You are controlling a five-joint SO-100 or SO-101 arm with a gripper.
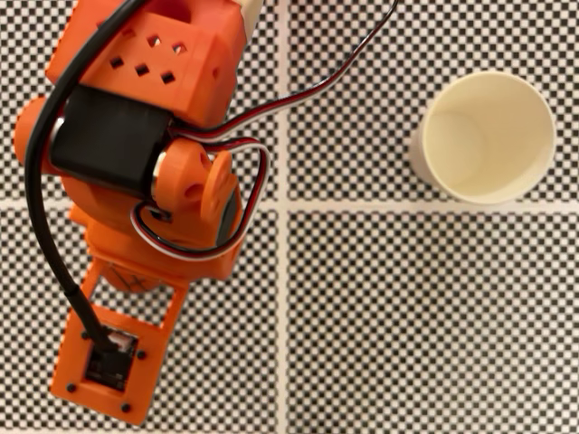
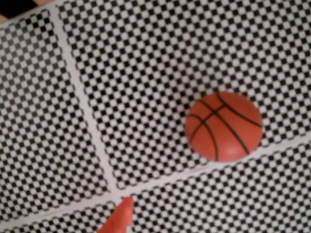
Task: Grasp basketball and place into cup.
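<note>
Claw tip (opening seemingly unclear) apart from basketball

Your count: 1 basketball, 1 cup, 1 arm.

In the wrist view you have 1 orange ball with black seams on the checkered surface, and 1 orange fingertip poking in at the bottom edge; you cannot tell from that tip how the gripper stands. In the fixed view you have 1 cream-white paper cup, upright with its mouth facing the camera, and 1 orange arm carrying 1 black motor block, 1 thick black cable and 1 bundle of thin wires. White lines split the surface into 4 checkered panels in the fixed view.
</note>
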